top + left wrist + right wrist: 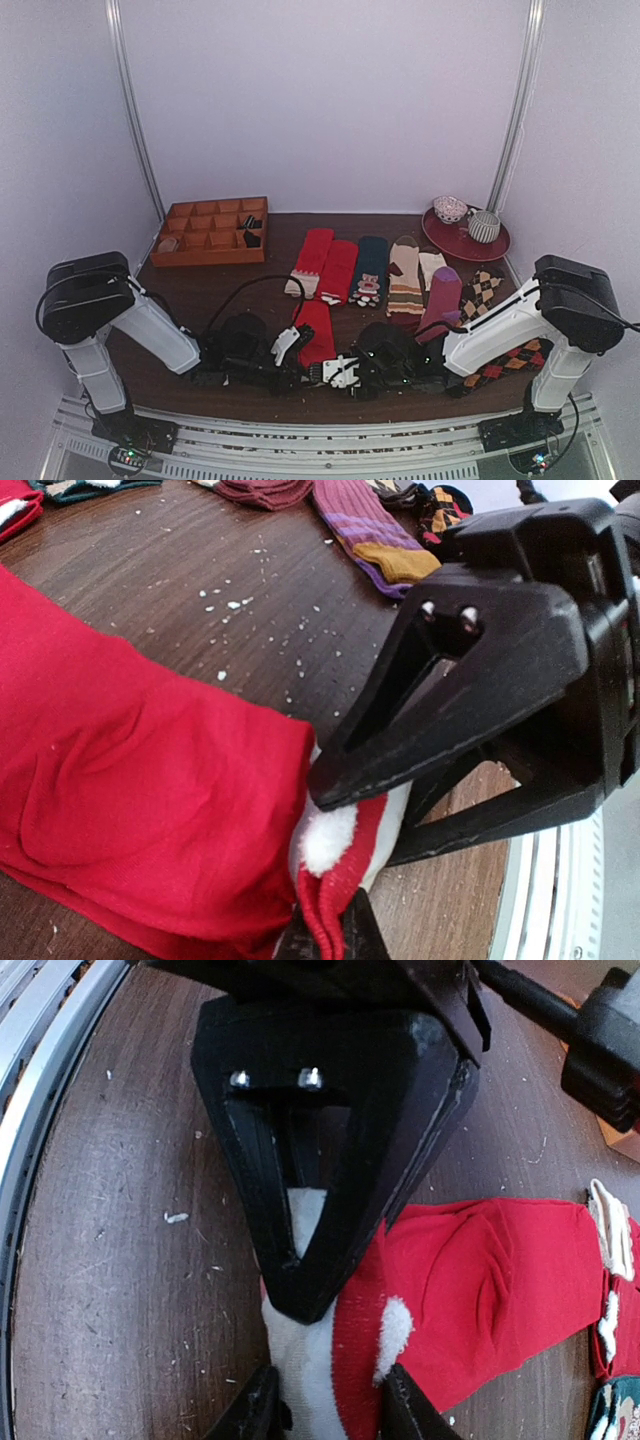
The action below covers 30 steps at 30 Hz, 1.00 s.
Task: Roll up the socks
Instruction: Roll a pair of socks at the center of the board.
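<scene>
The socks (pixel 318 328) lie as a long bright red strip near the table's front, with their cream, red-striped band (pixel 320 1360) at the near end. My left gripper (pixel 330 935) is shut on the red edge of that band (pixel 345 850). My right gripper (pixel 330 1410) meets it from the other side. Its fingers (pixel 405 1410) stand either side of the band, pressed against the cloth. In the top view both grippers, left (pixel 292 346) and right (pixel 338 372), come together at the socks' near end.
Behind lies a row of other socks: two red (pixel 325 262), a dark teal (pixel 371 268), a striped (pixel 405 282), a purple (pixel 440 295) and argyle ones (pixel 485 290). An orange compartment tray (pixel 212 232) stands back left, a red plate with cups (pixel 466 240) back right. A metal rail (pixel 40 1080) edges the table.
</scene>
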Each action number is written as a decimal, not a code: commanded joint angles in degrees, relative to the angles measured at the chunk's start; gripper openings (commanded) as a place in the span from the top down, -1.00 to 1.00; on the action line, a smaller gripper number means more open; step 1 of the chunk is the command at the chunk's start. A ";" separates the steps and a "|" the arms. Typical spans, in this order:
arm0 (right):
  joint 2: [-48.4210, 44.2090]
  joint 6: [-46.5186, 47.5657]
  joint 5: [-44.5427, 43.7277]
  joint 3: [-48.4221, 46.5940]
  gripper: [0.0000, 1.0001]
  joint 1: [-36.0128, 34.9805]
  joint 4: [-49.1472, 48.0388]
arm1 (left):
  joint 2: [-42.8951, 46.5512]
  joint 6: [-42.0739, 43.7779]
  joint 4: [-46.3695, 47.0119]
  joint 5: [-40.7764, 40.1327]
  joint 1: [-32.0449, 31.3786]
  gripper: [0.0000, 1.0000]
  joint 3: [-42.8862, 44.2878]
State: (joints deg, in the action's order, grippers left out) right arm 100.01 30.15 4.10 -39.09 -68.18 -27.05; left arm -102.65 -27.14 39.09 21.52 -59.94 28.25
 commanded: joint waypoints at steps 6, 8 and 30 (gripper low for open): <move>3.77 -3.11 -1.56 -2.50 0.55 -0.34 4.38 | -4.41 -0.08 -19.06 0.83 -0.61 1.00 -3.76; 4.30 -4.46 -1.45 -3.33 0.69 -0.20 5.83 | -4.25 0.08 -19.09 0.21 -0.61 1.00 -3.76; 17.28 -23.45 32.06 -21.90 0.77 12.47 42.13 | 27.74 19.27 -3.14 -31.67 -6.93 -0.93 -14.96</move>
State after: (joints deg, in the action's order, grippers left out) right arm 111.77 11.03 33.08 -61.10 -56.47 -0.62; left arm -78.56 -17.37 25.43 -4.75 -66.13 16.64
